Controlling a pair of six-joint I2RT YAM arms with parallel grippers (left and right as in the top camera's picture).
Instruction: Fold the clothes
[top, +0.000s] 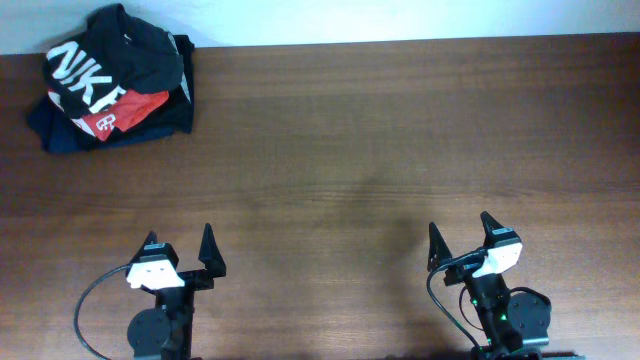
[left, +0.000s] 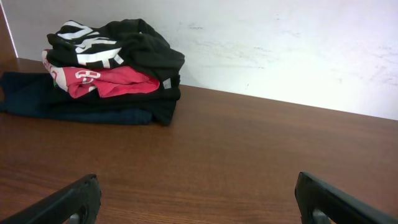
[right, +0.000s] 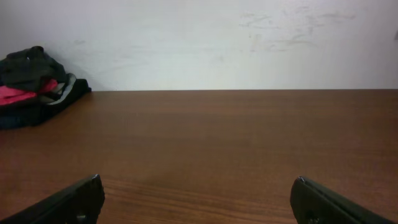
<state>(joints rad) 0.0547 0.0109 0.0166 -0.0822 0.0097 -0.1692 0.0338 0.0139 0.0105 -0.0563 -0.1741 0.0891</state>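
We see a broad table (top: 350, 150) of dark reddish-brown wood, its grain running side to side across the whole overhead view. Along its far edge rises a plain white wall (left: 280, 50), matte, marked with faint scuffs and grey smudges. We find the light soft and even: a dull sheen lies on the wood, and shadows are weak.

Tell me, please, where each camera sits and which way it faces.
Overhead: fixed above the table, looking straight down; the left gripper and right gripper show at the bottom, both open.
Left wrist: on the left arm, facing the pile of clothes and wall; its fingertips show below.
Right wrist: low, facing the wall; its fingertips, pile far left.
Shared: every view shows the pile, topped by the black shirt.
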